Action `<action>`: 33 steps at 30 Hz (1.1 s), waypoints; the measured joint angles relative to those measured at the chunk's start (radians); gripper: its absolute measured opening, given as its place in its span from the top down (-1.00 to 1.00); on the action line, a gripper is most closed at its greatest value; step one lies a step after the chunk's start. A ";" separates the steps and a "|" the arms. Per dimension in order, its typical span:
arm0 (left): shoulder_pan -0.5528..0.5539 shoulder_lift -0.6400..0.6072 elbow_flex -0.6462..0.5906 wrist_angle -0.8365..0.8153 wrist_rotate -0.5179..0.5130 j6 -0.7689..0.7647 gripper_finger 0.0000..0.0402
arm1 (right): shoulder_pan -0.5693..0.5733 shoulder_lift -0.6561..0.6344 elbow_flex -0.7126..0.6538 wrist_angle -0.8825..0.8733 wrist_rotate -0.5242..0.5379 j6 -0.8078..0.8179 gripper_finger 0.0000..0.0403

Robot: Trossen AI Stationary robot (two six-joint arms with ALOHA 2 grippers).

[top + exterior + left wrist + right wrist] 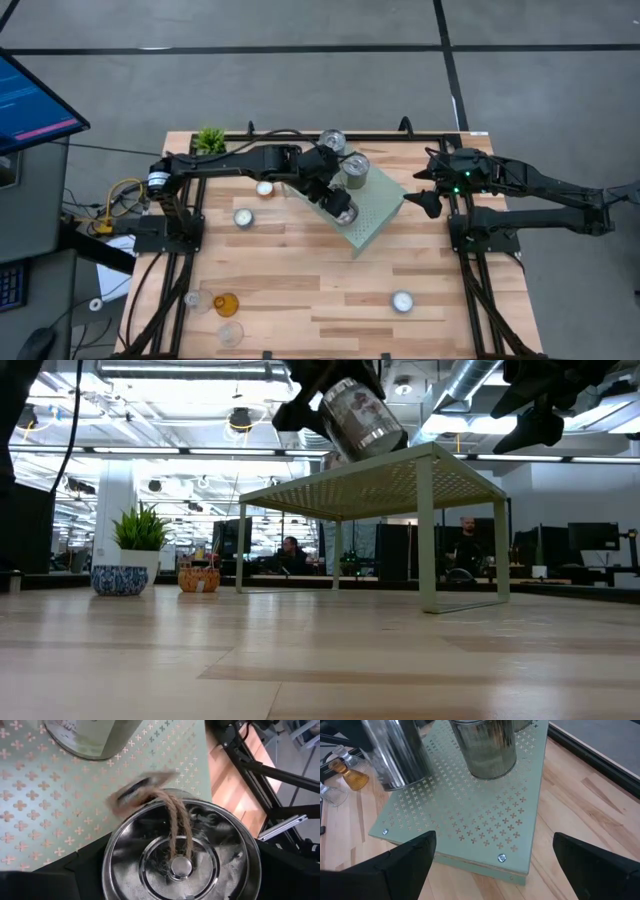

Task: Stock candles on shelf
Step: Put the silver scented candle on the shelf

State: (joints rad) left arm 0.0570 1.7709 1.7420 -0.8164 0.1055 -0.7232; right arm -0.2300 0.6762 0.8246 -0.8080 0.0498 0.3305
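Observation:
My left gripper (338, 203) is shut on a shiny silver tin (360, 412) over the near part of the mint-green perforated shelf (378, 215). A second tin (355, 166) stands upright on the shelf, and a third (332, 141) shows just beyond it. My right gripper (495, 857) is open and empty beside the shelf's right edge. White tealights (243, 217) (264, 188) (402, 301) sit on the wooden table. Clear glass holders (230, 333) and an amber one (226, 303) stand near the front left corner. My left gripper pinches the tin by its round side wall just under the lid rim (112, 865), one finger on each side. The fingers (60, 877) come from above, slanting. The tin is tilted just above the shelf top (400, 468); whether its bottom edge touches, I cannot tell.
A small green potted plant (210, 140) stands at the table's far left corner. A twine loop with a tag (142, 790) lies on the held tin's lid. People sit in the room beyond the table (290, 555). Bare wood lies in front of the shelf (330, 290).

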 joint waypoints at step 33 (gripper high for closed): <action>0.010 -0.159 0.000 0.014 -0.023 0.043 -0.91 | 0.000 0.000 0.000 -0.001 -0.020 -0.042 -0.94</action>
State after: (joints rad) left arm 0.0673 1.6122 1.7416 -0.8021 0.0824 -0.6806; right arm -0.2298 0.6759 0.8246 -0.8085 0.0296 0.2886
